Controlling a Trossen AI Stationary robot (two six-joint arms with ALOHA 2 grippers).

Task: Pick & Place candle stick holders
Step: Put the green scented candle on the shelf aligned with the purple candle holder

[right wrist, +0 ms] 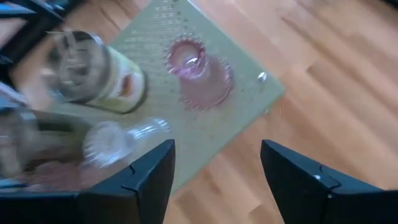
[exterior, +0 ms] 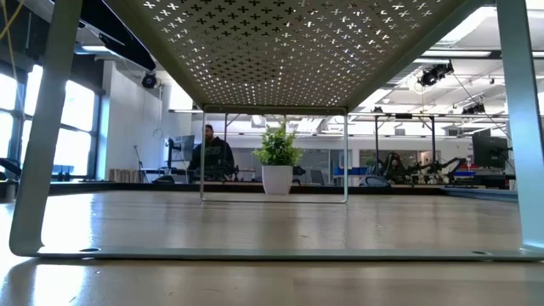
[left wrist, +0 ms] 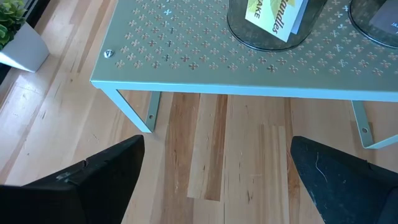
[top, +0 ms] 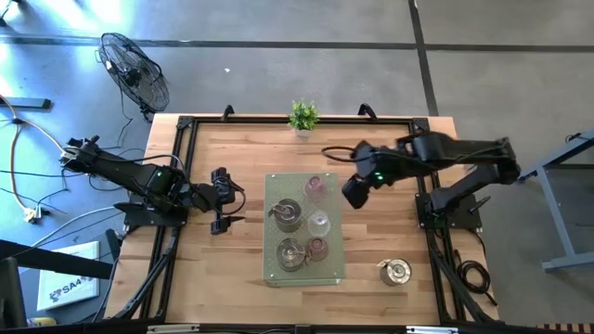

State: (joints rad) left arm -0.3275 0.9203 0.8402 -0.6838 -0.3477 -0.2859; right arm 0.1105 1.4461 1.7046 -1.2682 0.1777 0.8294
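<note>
Wooden tabletop (top: 232, 269) carries a pale green perforated rack (top: 277, 186) at its centre, with five candle stick holders on it: silver ones (top: 287, 214), a clear glass cup (top: 318, 224) and pink cups (top: 316, 187). A sixth, silver holder (top: 395, 271) stands off the rack at 4 o'clock. The right gripper (top: 354, 192), at 2 o'clock beside the rack, is spread open and empty; the left gripper (top: 223, 200), at 9 o'clock, is likewise open and empty.

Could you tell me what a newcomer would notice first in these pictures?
Probably the pale green perforated rack at mid-table, crowded with silver and glass candle stick holders. One silver holder sits alone on the wood nearer the right arm. The right gripper, open, hovers at the rack's edge.
</note>
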